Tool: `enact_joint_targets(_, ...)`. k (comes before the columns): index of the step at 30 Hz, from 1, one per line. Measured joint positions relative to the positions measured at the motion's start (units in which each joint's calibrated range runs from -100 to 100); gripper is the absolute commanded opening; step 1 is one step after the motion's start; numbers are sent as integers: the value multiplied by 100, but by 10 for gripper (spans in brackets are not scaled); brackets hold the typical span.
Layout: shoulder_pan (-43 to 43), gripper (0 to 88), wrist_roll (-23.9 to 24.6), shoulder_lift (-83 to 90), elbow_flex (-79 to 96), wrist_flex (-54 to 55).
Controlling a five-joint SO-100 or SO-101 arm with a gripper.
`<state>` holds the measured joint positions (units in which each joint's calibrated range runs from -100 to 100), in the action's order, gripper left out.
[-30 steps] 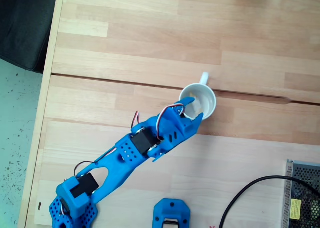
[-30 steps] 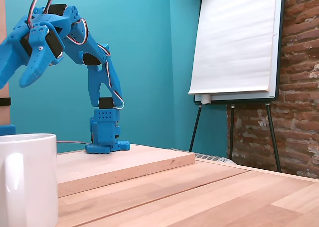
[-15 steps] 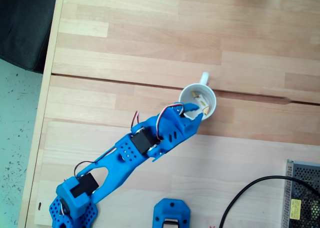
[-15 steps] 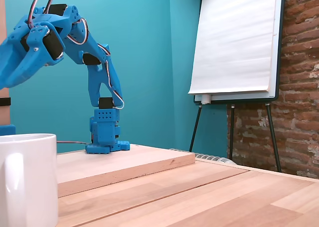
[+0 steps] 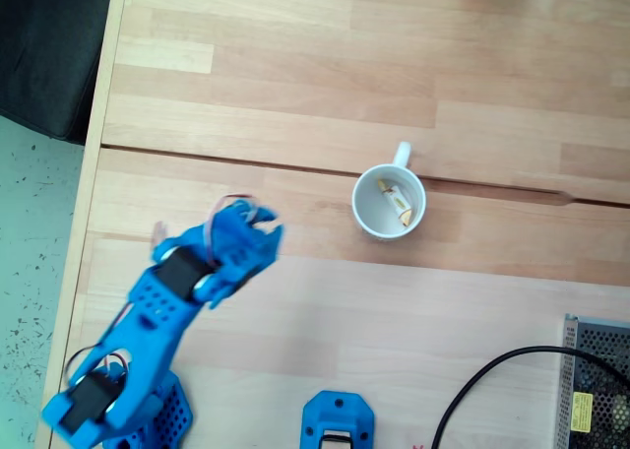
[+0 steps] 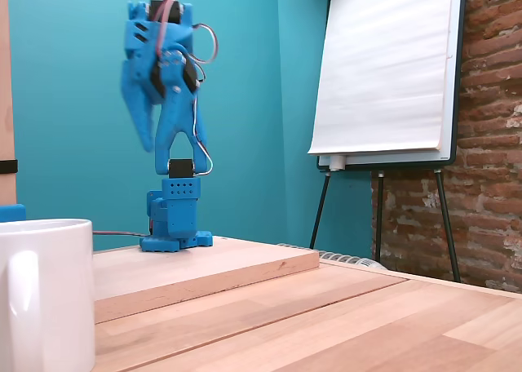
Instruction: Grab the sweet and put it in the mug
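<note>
My arm has swung back from the mug (image 5: 389, 203) and folded upright near its base; the end effector (image 5: 258, 234) is blurred, so I cannot tell its jaws. The sweet (image 5: 398, 202) lies inside the mug on the counter (image 5: 295, 95). I judge the task done.

In a fixed view from above, the mug (image 5: 390, 203) is left unobstructed on all sides, with bare surface (image 5: 295, 85) towards the far edge. The pincer (image 5: 258, 234) is held well apart, nearer the left edge. A black cable (image 5: 492, 375) and a metal grille box (image 5: 597, 385) are found at the near right corner.
</note>
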<state>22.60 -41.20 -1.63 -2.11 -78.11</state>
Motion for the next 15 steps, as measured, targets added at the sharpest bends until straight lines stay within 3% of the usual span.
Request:
enact_joint_targets(8, -657, 32, -190, 2371, 3227, 155)
enact_joint_targets(15, -1196, 32, -381, 4387, 6284, 1432)
